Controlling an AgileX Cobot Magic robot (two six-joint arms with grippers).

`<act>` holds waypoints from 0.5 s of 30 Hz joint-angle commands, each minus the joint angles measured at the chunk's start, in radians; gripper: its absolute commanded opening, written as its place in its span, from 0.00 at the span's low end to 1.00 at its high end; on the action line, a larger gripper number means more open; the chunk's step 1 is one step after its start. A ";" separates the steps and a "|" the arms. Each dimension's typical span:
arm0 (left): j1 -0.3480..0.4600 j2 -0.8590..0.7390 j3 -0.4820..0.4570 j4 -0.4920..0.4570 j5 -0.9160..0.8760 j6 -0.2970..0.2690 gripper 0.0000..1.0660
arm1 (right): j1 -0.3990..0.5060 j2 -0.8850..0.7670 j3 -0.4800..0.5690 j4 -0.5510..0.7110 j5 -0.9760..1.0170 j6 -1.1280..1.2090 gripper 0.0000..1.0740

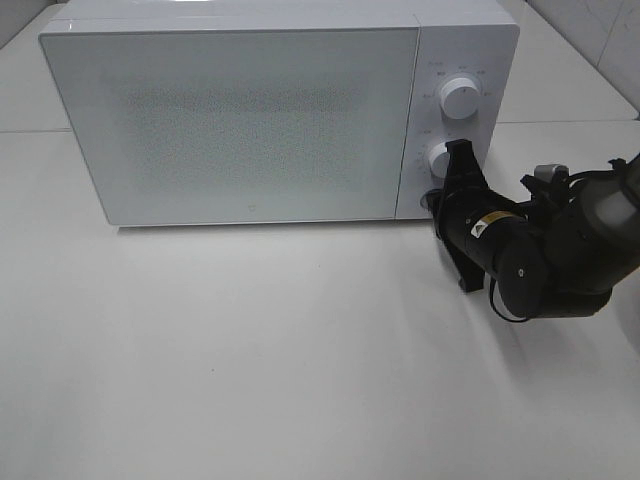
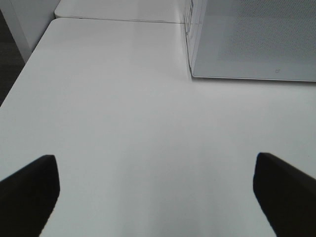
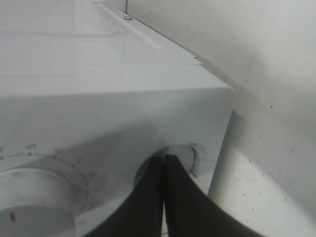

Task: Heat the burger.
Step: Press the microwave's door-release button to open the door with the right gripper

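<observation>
Pressing my right gripper (image 3: 164, 158) against the microwave (image 1: 250, 120), I have its two black fingers clenched flat together with nothing between them, and their joined tip sits on the round button (image 3: 191, 157) at the bottom of the control panel. Just beside that button is the lower knob (image 3: 29, 197), which carries a small red mark. It is ringed by tick marks and faint figures, one of which may be a 5, but they are too blurred to read with certainty. Above it on the same panel sits the upper knob (image 1: 461, 98), and its tiny grey lettering is also too small to make out. A yellow label (image 1: 483, 227) with a dark symbol sits on my right wrist, and I cannot read it. The microwave's door (image 1: 240, 110) is shut. Its speckled window shows nothing behind it, and a tiny logo (image 1: 248, 210) low on the door is illegible. My left gripper (image 2: 157, 190) hangs released over the white table (image 1: 250, 350), with its fingers (image 2: 29, 192) spread wide apart and gripping nothing, near the microwave's front corner on my left. I cannot tell where the burger is, as it shows in none of my views.
</observation>
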 commanded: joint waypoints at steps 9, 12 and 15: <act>-0.002 -0.011 0.005 -0.001 -0.015 -0.001 0.96 | -0.017 -0.007 -0.040 0.007 -0.126 0.024 0.00; -0.002 -0.011 0.005 -0.001 -0.015 -0.001 0.96 | -0.019 -0.007 -0.049 -0.006 -0.127 0.024 0.00; -0.002 -0.011 0.005 -0.001 -0.015 -0.001 0.96 | -0.020 -0.007 -0.048 -0.005 -0.128 0.024 0.00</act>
